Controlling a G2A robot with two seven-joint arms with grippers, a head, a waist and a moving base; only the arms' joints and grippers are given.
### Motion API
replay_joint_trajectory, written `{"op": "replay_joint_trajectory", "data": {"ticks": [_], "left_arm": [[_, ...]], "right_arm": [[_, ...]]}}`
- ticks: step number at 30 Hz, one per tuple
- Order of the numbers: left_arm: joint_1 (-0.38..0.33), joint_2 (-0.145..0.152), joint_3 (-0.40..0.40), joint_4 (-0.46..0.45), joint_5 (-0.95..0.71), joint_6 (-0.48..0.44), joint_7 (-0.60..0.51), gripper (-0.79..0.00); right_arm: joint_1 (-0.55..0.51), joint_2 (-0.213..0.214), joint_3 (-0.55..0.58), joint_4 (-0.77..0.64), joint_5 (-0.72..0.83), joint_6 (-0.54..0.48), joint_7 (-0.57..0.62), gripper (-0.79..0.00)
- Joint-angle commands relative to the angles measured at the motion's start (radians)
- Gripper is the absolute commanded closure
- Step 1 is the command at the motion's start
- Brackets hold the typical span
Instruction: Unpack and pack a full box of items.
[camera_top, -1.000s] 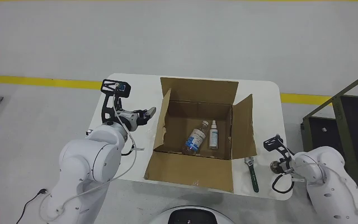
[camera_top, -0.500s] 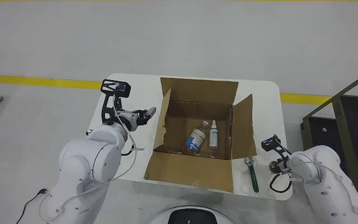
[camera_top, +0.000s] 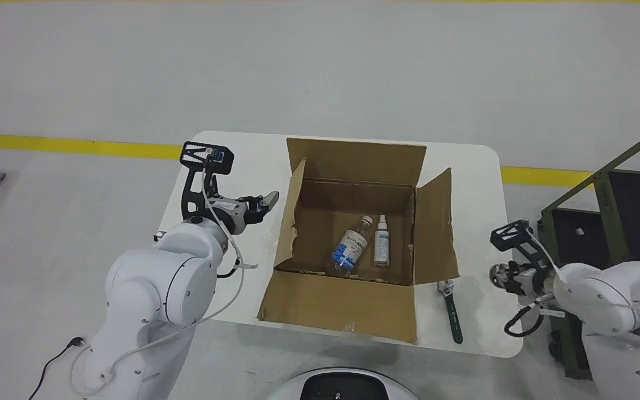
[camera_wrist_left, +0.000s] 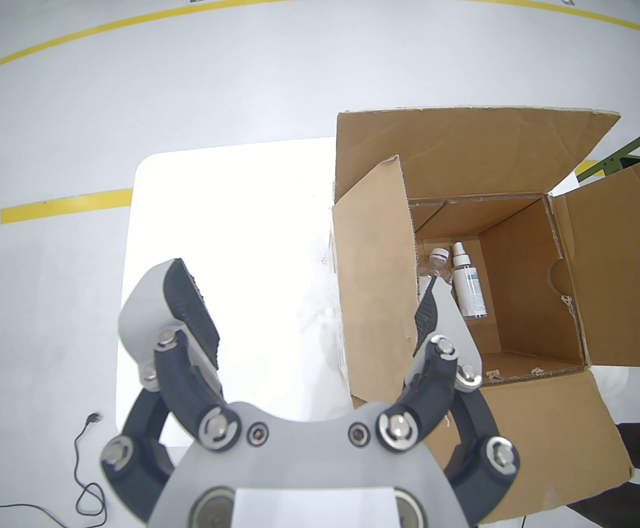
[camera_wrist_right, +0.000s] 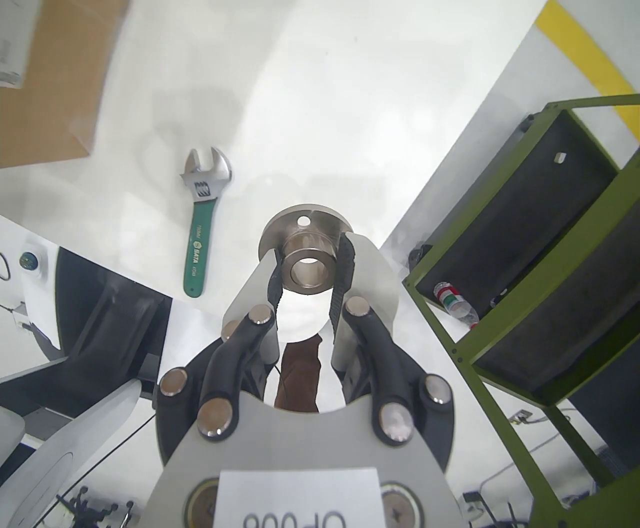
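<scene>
two bottles lie on the floor of the open cardboard box (camera_top: 340, 300), which stands in the middle of the white table (camera_top: 235, 160). one is a clear water bottle (camera_top: 349, 248); just beside it is a small white spray bottle (camera_top: 381, 243). both point their caps toward the far wall. from the left wrist view, the box's near wall and one finger hide most of the water bottle, leaving only its cap and shoulder. print on either label is too small to make out.

the left end effector (camera_wrist_left: 305, 280) hangs above the table's left part, just beside the box's left wall. its fingers are spread wide apart with nothing between them.

the right end effector (camera_wrist_right: 310, 255) is over the table's right edge, clamped on a metal flanged bushing (camera_wrist_right: 304, 227). the pads grip the narrow collar, and the wide flange sits beyond the fingertips. in the top view this part is a small grey blob, and whether it touches the table cannot be told.

a green-handled wrench (camera_top: 452, 312) lies flat on the table between the box's right flap and the right end effector, apart from both.

a green metal rack (camera_wrist_right: 555, 260) stands beside the table, cut off by the frame edge. a bottle (camera_wrist_right: 452, 300) lies on its lower shelf, partly hidden behind a bar.
</scene>
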Motion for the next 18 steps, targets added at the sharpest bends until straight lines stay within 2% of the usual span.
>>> {"op": "replay_joint_trajectory", "data": {"ticks": [1,8,13,18], "left_arm": [[0.000,0.000,0.000,0.000,0.000,0.000,0.000,-0.785],[0.000,0.000,0.000,0.000,0.000,0.000,0.000,-0.785],[0.000,0.000,0.000,0.000,0.000,0.000,0.000,-0.785],[0.000,0.000,0.000,0.000,0.000,0.000,0.000,-0.785]], "right_arm": [[-0.029,0.003,0.068,-0.086,0.038,0.008,0.005,0.000],[-0.100,0.007,0.248,-0.338,0.148,0.028,0.007,0.000],[-0.056,0.019,0.278,-0.338,0.225,-0.043,-0.027,0.000],[0.009,0.036,0.230,-0.338,0.245,-0.067,-0.019,0.000]]}}
